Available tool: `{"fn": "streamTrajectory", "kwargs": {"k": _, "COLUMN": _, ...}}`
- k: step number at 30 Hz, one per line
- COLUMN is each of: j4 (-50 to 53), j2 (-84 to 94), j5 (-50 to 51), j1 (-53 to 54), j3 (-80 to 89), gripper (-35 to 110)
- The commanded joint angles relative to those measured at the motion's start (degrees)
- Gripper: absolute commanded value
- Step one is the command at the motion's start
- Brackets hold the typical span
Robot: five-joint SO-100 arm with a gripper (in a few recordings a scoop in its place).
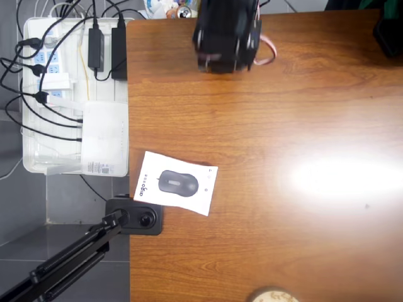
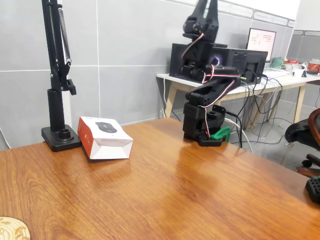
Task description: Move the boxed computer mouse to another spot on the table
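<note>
End effector (image 2: 206,10) raised, well apart from boxed computer mouse (image 2: 106,136).

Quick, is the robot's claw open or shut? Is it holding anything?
Black two-finger gripper: cannot tell whether open or shut; it is folded up at the arm, far from the flat white mouse carton.

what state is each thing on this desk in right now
mouse box: closed, lying flat near the table edge, printed side up, nothing touching it
arm: folded up at its base, far from the box
pincer: too dark to tell open or shut
table: glossy, bright glare patch
lamp stand: upright on its base beside the box
power strip: several plugs in
</note>
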Motion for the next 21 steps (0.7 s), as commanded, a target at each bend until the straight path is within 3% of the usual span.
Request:
{"fn": "streamTrajectory", "kwargs": {"k": 1, "j4": -2.1, "j2": 3.4, "j5": -1.1, "j1": 0.1, "j3": 0.6, "gripper": 0}}
{"fn": "streamTrajectory", "kwargs": {"k": 4, "j4": -6.9, "j2": 3.4, "j5": -1.1, "j1": -0.5, "j3": 0.6, "gripper": 0}}
{"fn": "streamTrajectory", "kwargs": {"k": 21, "j4": -7.0, "j2": 3.4, "j5": 1.2, "j1": -4.5, "j3": 0.6, "gripper": 0}}
